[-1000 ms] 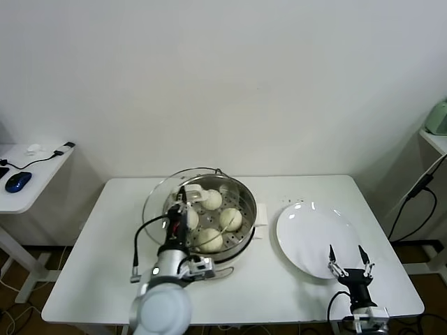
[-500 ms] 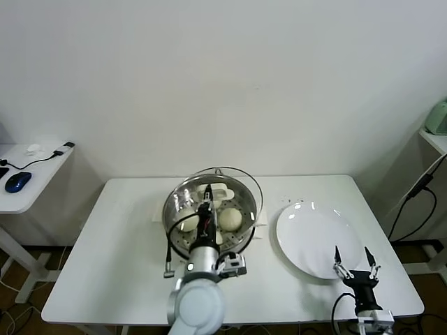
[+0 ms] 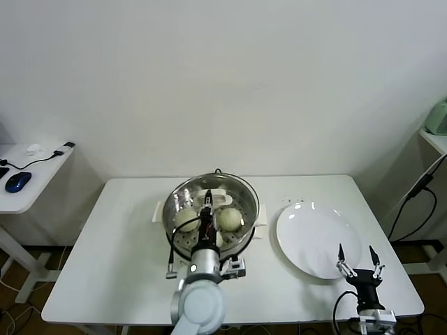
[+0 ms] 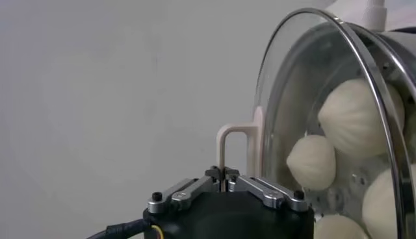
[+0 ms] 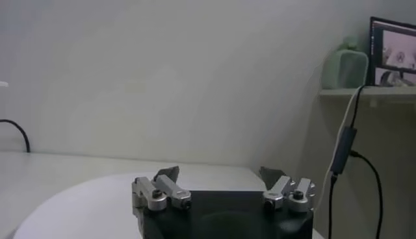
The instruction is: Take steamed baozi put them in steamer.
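since the earlier frame the glass lid (image 3: 211,197) has shifted from the steamer's left edge to sit centred over the steamer (image 3: 246,225), and the left arm has swung right with it. left claw (image 3: 208,204) is pressed together, pinching the lid's white handle (image 4: 231,150) at centre frame; lid held tilted in the left wrist view. steamed baozi (image 3: 230,218) lie inside the steamer basket under the lid, seen through the glass; three or four visible in the wrist view (image 4: 356,118). steamer stands mid-tabletop (image 3: 115,244). white plate (image 3: 314,237) right of the steamer, bare. right claw (image 3: 357,261) spread wide, low at lower right of the frame, over the plate's near edge.
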Controlling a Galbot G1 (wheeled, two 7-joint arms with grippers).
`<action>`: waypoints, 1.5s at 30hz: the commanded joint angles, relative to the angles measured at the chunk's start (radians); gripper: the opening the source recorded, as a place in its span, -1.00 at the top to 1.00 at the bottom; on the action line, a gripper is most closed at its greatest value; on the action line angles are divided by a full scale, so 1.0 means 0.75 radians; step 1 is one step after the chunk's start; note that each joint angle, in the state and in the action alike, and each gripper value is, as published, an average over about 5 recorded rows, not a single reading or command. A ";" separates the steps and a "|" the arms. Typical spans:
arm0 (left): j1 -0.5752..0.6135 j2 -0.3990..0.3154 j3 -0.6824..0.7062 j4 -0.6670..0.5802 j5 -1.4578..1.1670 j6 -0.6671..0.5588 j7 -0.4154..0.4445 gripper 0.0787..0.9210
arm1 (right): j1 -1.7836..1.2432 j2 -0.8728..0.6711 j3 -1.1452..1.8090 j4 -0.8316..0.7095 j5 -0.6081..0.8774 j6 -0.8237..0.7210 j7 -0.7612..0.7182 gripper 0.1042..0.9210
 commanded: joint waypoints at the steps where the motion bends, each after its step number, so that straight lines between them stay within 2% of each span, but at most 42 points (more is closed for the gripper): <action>1: -0.005 0.008 -0.008 0.041 0.009 0.003 -0.016 0.89 | -0.003 0.000 0.003 -0.004 0.000 0.012 0.007 -0.76; 16: 0.014 0.005 -0.017 0.056 -0.003 -0.018 -0.056 0.88 | -0.002 0.008 0.004 -0.007 -0.005 0.032 0.006 -0.76; 19: 0.020 0.008 -0.015 0.034 -0.001 -0.022 -0.052 0.75 | -0.002 0.007 0.004 -0.005 -0.006 0.029 0.004 -0.76; 23: 0.026 0.025 -0.014 -0.016 -0.016 -0.022 -0.029 0.47 | -0.001 0.006 0.004 -0.001 -0.006 0.027 0.000 -0.76; 32: 0.139 0.119 -0.023 -0.243 -0.147 -0.024 0.015 -0.15 | 0.008 0.010 -0.008 -0.005 -0.011 0.014 -0.020 -0.76; 36: 0.207 0.140 -0.055 -0.321 -0.291 -0.052 -0.090 -0.41 | 0.008 0.016 -0.013 -0.003 -0.003 0.012 -0.022 -0.76; 39: 0.227 0.134 -0.165 -0.376 -0.519 -0.100 -0.266 -0.61 | -0.003 0.012 -0.024 0.011 0.024 0.005 -0.009 -0.76; 42: 0.207 0.137 -0.409 -0.383 -0.937 -0.154 -0.440 -0.74 | -0.024 0.000 -0.035 0.037 0.041 -0.012 -0.031 -0.76; 45: 0.212 0.168 -0.730 -0.372 -1.499 -0.239 -0.495 -0.76 | -0.046 -0.016 -0.042 0.061 0.021 -0.017 -0.084 -0.76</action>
